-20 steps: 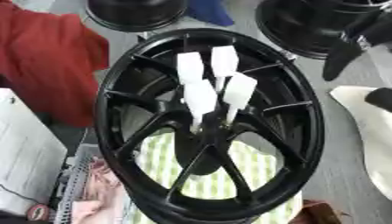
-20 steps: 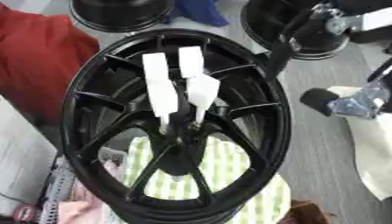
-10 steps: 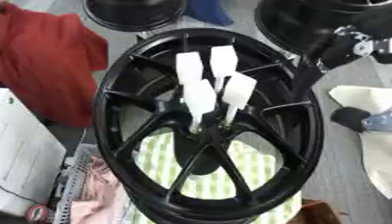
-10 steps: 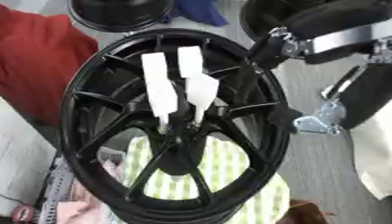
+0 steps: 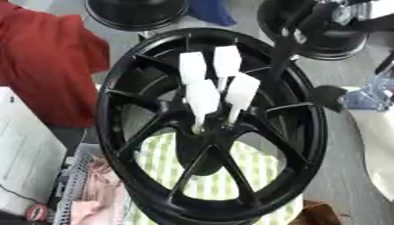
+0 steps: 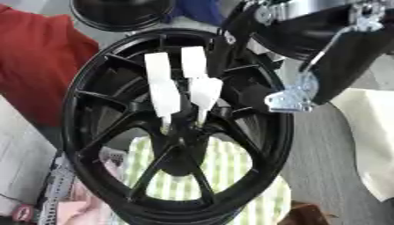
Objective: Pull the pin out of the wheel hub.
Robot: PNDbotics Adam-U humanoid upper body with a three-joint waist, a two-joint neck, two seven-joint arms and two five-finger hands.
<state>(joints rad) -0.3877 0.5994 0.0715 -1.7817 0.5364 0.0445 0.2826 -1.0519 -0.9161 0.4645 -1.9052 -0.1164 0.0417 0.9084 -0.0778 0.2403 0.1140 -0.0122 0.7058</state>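
Black wheel hub [image 5: 212, 127] stands centre frame, spokes facing camera, its lower part over a green-and-white striped cloth [image 5: 208, 176]. Four white pins [image 5: 202, 97] w/ flat paddle-like tops stick out of the middle of the hub, tips seated near centre; all still in place. Right hand [image 6: 308, 52] comes in from upper right, black w/ silver bracket, over the hub's upper-right rim, near the pins but not touching them. Fingers point down-left; can't tell if spread or curled, view blurred. Left hand not seen. Red fabric [image 5: 42, 66] lies left of hub. Second black rim [image 5: 135, 13] at top, another at upper right behind the arm.
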